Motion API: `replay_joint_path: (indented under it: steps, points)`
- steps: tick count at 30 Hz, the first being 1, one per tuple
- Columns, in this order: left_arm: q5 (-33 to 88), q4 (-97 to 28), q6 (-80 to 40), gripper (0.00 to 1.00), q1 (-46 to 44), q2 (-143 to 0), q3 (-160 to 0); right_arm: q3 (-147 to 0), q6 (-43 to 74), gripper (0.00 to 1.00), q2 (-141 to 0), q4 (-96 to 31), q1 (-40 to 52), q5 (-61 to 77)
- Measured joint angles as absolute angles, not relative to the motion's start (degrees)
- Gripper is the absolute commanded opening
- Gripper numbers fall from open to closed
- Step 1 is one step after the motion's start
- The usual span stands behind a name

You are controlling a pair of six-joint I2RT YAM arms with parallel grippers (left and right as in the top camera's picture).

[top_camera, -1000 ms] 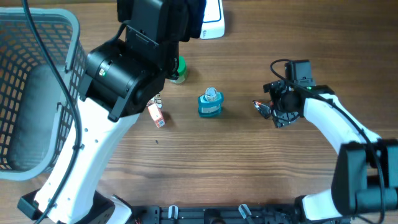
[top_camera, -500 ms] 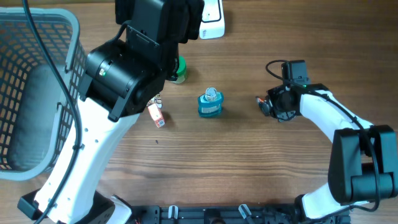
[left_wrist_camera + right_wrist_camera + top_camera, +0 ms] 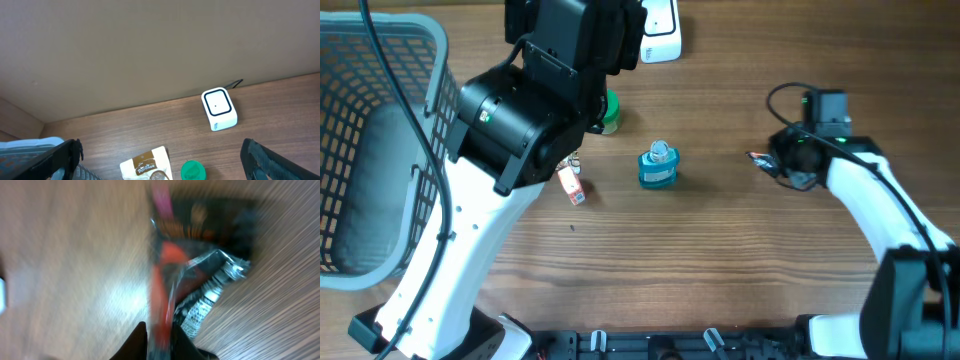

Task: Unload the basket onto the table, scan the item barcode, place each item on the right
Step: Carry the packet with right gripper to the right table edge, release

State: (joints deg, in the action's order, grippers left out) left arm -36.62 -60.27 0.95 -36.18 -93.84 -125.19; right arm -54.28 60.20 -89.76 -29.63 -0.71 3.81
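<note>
The right hand (image 3: 778, 166) is on the right side of the surface (image 3: 720, 260). It is clenched on a small dark packet (image 3: 758, 157) with red on it. The right wrist view is very blurry. It shows the packet (image 3: 200, 255) close up, dark and red with a shiny silver part. The packet runs down between the two dark fingers (image 3: 137, 342) at the bottom of the view. I cannot tell if the packet touches the surface or is lifted off it.

The white scanner (image 3: 660, 28) sits at the far edge of the surface, well apart from the packet. A blue bottle (image 3: 658, 167) stands near the middle, between the two arms. A thing with a green lid (image 3: 609, 112) is far and left of the bottle, partly hidden by the big left arm (image 3: 520, 120). A little red and white box (image 3: 573, 187) lies to the left of the bottle. A grey basket (image 3: 432, 60) fills the left side.

The left hand (image 3: 160, 146) is up high with its fingers (image 3: 65, 156) spread wide, and it holds nothing. From its view, the scanner (image 3: 218, 108) sits by the wall, and a brown and white bag (image 3: 145, 162) and the green lid (image 3: 192, 171) lie nearer.
</note>
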Motion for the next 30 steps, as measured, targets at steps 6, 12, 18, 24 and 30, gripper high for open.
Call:
replay_joint_path:
  steps: [6,12,18,24,30]
  points:
    - [-36.58,-60.16,0.97,1.00,-36.18,-93.84,-125.19,-54.28,52.62,0.45,-84.42,-29.10,-23.49,-5.78]
    - [-36.21,-59.79,0.95,1.00,-36.18,-93.84,-125.19,-54.30,47.51,0.74,-84.42,-30.02,-31.81,9.02]
    - [-35.90,-59.83,0.95,1.00,-36.18,-93.84,-125.19,-54.30,46.63,0.44,-84.42,-32.40,-14.26,14.28]
    - [-35.70,-61.54,0.95,1.00,-36.18,-93.84,-125.19,-54.30,50.89,0.56,-84.42,-30.92,-3.68,9.76]
    - [-35.70,-61.56,0.95,1.00,-36.18,-93.84,-125.19,-54.30,53.04,0.50,-90.21,-31.27,-3.40,7.88]
